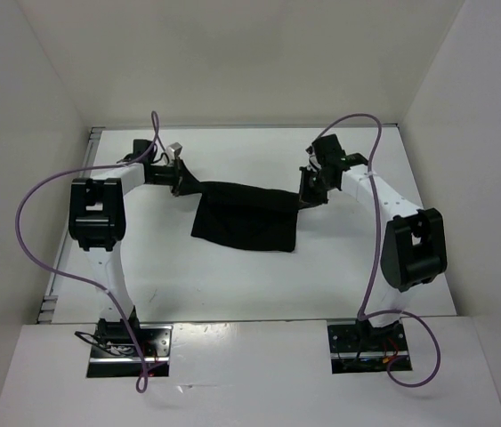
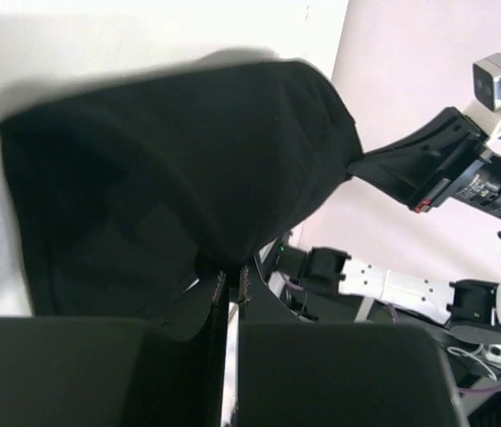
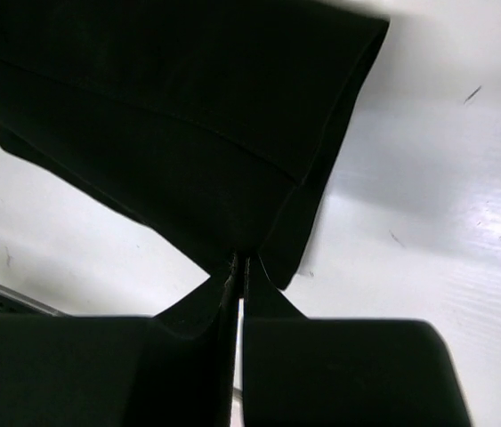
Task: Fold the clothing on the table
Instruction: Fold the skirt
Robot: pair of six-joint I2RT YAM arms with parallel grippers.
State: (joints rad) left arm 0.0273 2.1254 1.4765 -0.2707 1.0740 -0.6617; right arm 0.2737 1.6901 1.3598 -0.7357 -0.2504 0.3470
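Nearest the lens in each wrist view, the grippers' own dark finger bodies are seen pressed almost together. The left gripper [image 2: 230, 283] is closed to a thin slit, with a corner of the clothing [image 2: 179, 169] pinched at its tips. The right gripper [image 3: 239, 267] is closed in the same way on the opposite corner.

The clothing is thus strung from one gripper to the other. Its upper edge is drawn between the two sets of tips with a slight sag, and the rest falls away below them toward the arm bases, over the table [image 1: 348, 267]. Whether the lower edge rests on the surface cannot be told from above.

The fabric is judged to be light, soft and quite limp. It bulges and drapes around the left tips instead of holding a plane, so no shape will be kept unless it is laid down. Nothing fragile is involved, and the matte weave is not expected to slip from a firm pinch. Corners and edges are judged the best places to be taken, as a hold in the middle would only bunch it.

The piece is plain black, unmarked and roughly rectangular. Just beyond the right tips a straight layered edge is seen. Whether that is a hem or a fold cannot be told.
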